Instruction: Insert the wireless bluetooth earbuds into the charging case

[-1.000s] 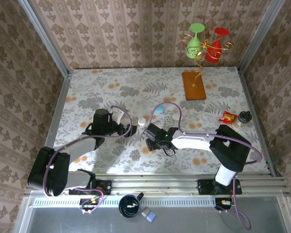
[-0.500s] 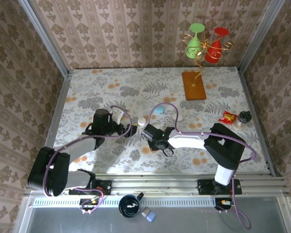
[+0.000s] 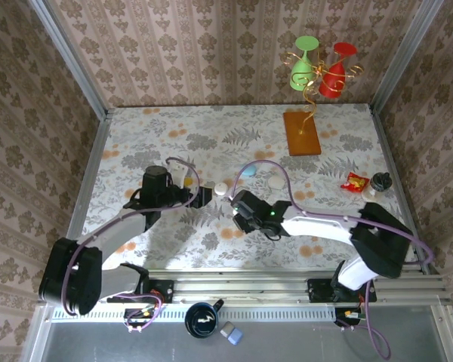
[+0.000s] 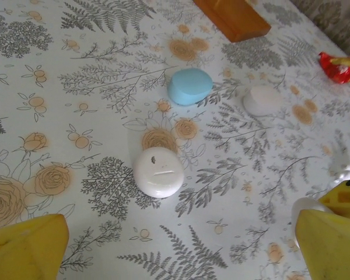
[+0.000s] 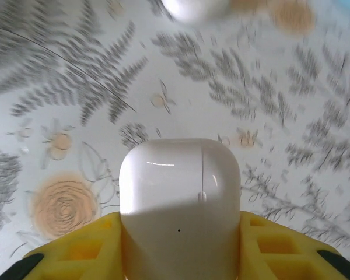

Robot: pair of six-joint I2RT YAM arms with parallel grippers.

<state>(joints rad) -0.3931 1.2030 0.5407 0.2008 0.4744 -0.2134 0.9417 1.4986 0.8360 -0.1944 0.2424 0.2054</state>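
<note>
Charging case [image 5: 179, 192]: grips it in right gripper [image 5: 179, 236], left gripper [image 4: 178, 242] wide open; next likely needs its lid opened.

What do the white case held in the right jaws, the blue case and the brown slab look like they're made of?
The white case: probably hard glossy plastic; crisp highlights and a thin lid seam. The blue case: matte plastic or perhaps silicone; soft, even shading, no glare. The brown slab: likely wood, dull orange-brown finish; grain is not clear enough to confirm.
</note>
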